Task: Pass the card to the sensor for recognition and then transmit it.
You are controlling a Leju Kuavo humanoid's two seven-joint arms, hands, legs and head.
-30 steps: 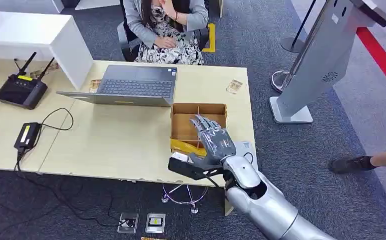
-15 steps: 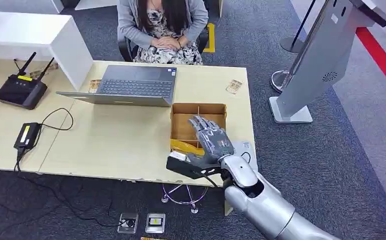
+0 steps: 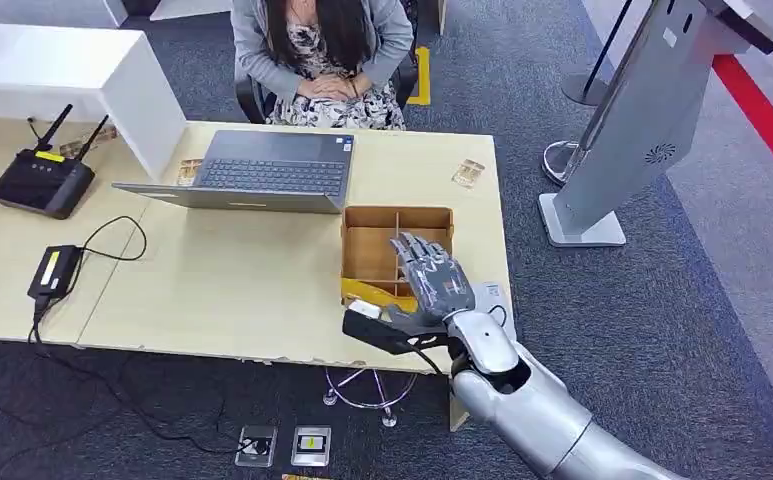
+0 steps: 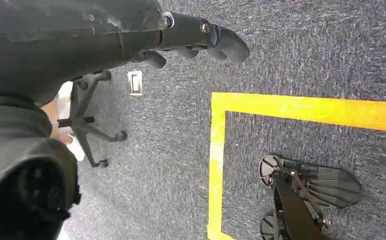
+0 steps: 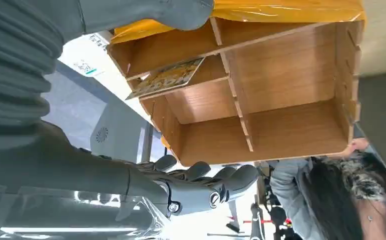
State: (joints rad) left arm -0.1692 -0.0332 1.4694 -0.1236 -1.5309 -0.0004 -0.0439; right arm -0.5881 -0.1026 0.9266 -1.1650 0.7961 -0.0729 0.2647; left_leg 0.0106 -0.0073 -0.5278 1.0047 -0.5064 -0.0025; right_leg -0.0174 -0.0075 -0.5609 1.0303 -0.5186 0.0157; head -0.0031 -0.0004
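Desk (image 3: 242,290): divided wooden box (image 5: 260,105) holds card (image 5: 166,77); right robot hand (image 3: 432,285) above.

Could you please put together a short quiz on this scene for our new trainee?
1. True or false: the robot's right hand grips the brown wooden divided box.
2. Where does the box stand relative to the open grey laptop?
A) On the robot's right of it, by the right end of the pale wooden table
B) On the carpet under the table
C) On top of its keyboard
3. In the right wrist view, what leans inside one compartment of the box?

Key
1. False: the fingers are spread and grip nothing.
2. A
3. A thin yellow printed card.
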